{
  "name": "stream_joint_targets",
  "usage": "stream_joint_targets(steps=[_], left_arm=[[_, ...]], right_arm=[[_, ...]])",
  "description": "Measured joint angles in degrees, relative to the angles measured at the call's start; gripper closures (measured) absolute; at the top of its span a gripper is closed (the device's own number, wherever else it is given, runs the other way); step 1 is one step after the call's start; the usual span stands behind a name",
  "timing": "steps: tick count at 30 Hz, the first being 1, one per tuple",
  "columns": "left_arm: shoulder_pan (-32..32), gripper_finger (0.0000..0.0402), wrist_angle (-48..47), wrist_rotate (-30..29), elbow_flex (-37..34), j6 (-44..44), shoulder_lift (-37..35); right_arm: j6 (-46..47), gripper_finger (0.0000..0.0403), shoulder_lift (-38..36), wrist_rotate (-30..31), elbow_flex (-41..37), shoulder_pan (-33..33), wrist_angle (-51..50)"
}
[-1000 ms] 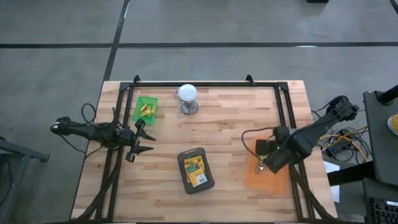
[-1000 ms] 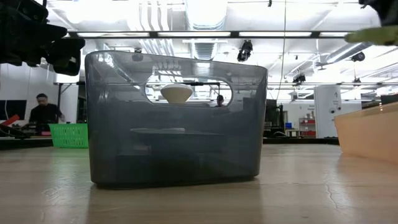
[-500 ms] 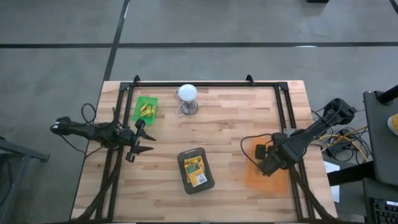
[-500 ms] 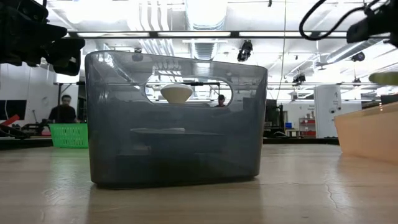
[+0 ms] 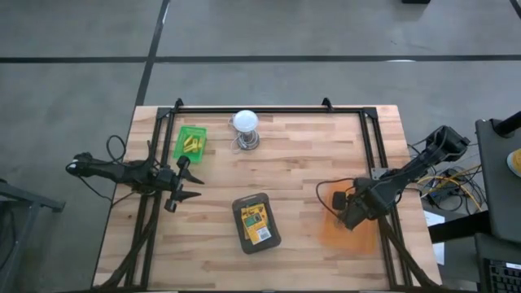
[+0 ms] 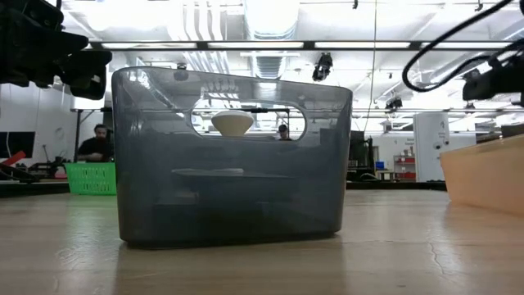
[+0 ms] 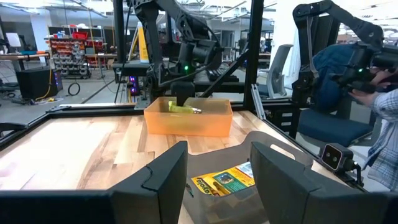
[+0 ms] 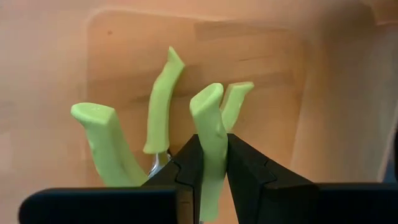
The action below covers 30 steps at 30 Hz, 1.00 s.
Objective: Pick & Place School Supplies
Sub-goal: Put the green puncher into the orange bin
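A green-and-yellow crayon box (image 5: 255, 224) lies flat in the dark grey bin (image 5: 277, 238), also seen in the left wrist view as the crayon box (image 7: 227, 180). Short yellow stick pieces (image 5: 192, 145) lie in the small green basket (image 5: 181, 140). My right gripper (image 5: 351, 216) reaches down into the orange bin (image 5: 358, 240) and is shut on a light green curved piece (image 8: 210, 134). Three similar green pieces (image 8: 160, 112) sit beside it, with a bit of metal (image 8: 158, 164). My left gripper (image 5: 187, 192) hovers open beside the green basket. My right gripper pinches one light green curved piece between its two fingers, on the stem (image 8: 212, 163) below its wider free end. The fingers come from above, pointing down into the orange bin, and lie along the piece. Whether the piece's end touches the bin floor cannot be told.
A white round bulb on a metal base (image 5: 246, 129) stands near the far edge. A black frame (image 5: 269, 110) runs around the table. The grey bin (image 6: 229, 156) fills the low view, with the orange bin (image 6: 483, 176) at its right. People show in the room behind.
My right gripper has gone down into the orange bin and slightly toward the near edge, carrying the green piece. The piece showed above the bin wall in the earlier low views and is now hidden behind it.
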Motion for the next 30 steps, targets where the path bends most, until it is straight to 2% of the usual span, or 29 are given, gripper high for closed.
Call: stream_joint_targets(steps=[13, 30], left_arm=[[0.0, 0.022, 0.0, 0.0, -0.01, 0.02, -0.01], [0.0, 0.022, 0.0, 0.0, 0.02, 0.0, -0.02]], right_arm=[[0.13, 0.0352, 0.13, -3.46, -5.32, 0.0, 7.35], [-0.07, 0.0305, 0.13, -4.39, -5.63, 0.0, 7.51]])
